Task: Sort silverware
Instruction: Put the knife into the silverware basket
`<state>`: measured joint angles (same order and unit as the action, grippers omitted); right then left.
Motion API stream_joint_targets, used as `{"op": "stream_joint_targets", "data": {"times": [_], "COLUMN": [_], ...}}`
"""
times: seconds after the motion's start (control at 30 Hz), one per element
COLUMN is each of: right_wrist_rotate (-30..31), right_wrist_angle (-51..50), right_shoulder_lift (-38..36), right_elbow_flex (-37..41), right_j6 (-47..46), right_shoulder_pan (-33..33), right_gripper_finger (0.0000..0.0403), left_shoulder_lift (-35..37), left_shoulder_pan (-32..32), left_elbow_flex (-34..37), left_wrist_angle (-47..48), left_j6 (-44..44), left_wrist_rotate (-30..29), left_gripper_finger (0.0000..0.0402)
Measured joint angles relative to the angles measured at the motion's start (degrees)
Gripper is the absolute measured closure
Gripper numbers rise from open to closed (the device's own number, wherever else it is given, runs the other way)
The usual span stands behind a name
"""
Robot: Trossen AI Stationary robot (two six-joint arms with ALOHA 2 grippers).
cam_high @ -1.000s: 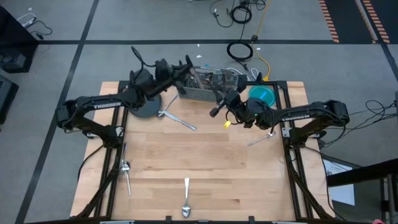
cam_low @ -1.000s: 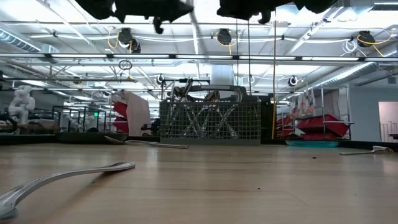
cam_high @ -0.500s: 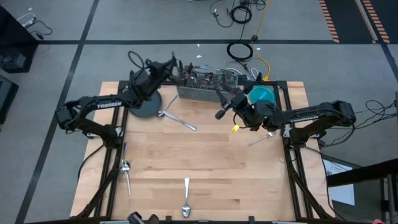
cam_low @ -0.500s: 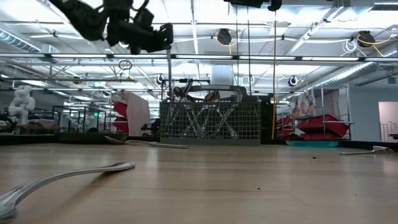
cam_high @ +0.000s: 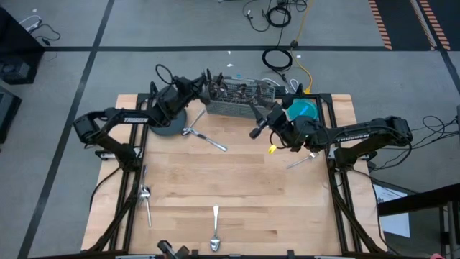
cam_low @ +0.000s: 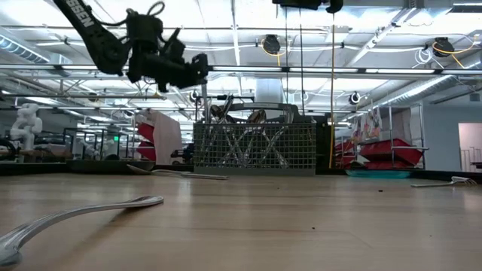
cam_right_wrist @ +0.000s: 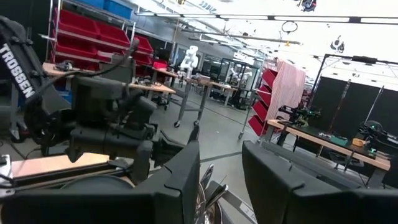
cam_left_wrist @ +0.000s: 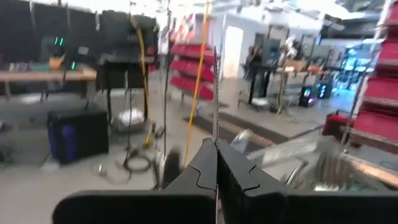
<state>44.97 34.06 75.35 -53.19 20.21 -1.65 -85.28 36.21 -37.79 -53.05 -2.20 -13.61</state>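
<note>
High view: left pincer (cam_high: 203, 86) grips what looks like a knife (cam_low: 204, 105) above the caddy's (cam_high: 241, 97) edge

Left gripper (cam_high: 206, 85) meets the caddy (cam_high: 241, 97) (spoons (cam_high: 215, 232) lie scattered).

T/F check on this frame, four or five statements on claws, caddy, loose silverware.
1. The left claw is shut on a thin silver utensil. True.
2. The right claw holds a spoon. False: its fingers stand apart with nothing between them.
3. The grey wire-mesh caddy lies tipped over. False: it stands upright at the table's far edge.
4. Loose silverware lies on the light wooden table. True, including a silver spoon near the front edge.
</note>
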Motion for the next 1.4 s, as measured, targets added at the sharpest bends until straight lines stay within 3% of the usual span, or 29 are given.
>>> {"op": "stream_joint_targets", "data": {"times": [0.33, 0.57, 0.77, 0.97, 1.1, 1.2, 1.4], "right_wrist_rotate": [0.0, -0.3, -0.3, 0.0, -4.4, -9.6, -15.3], "right_wrist_angle": [-3.0, -3.0, -3.1, -6.8, -17.1, -18.0, -11.1], "right_shoulder_lift": [0.0, 0.0, 0.0, 0.0, 2.2, 7.7, 24.2], "right_elbow_flex": [0.0, 0.0, 0.0, 0.0, 0.0, 0.0, -3.5], "right_j6": [-0.4, -0.4, -0.5, 0.0, -12.0, -18.5, -21.4], "right_shoulder_pan": [-0.2, -0.6, -0.7, -1.9, -1.7, -0.9, 0.5], "right_gripper_finger": [0.0293, 0.0272, 0.023, 0.0204, 0.02, 0.02, 0.0199], "left_shoulder_lift": [-5.5, -5.7, -2.5, 9.0, 19.8, 28.1, 41.9], "left_shoulder_pan": [0.1, 0.0, 0.0, 0.0, -0.2, -1.7, -4.2], "left_elbow_flex": [2.2, 2.2, 2.2, 0.7, -1.7, -1.9, -2.1], "left_wrist_angle": [0.2, 3.0, 8.9, 21.3, 36.3, 42.7, 48.0], "left_j6": [-3.9, -4.7, -4.8, -1.5, -2.1, -3.1, -3.5], "left_wrist_rotate": [1.9, 12.3, 10.6, 10.5, 12.3, 12.7, 11.8], "left_gripper_finger": [0.0392, 0.029, 0.0199, 0.0158, 0.0156, 0.0155, 0.0155]}}
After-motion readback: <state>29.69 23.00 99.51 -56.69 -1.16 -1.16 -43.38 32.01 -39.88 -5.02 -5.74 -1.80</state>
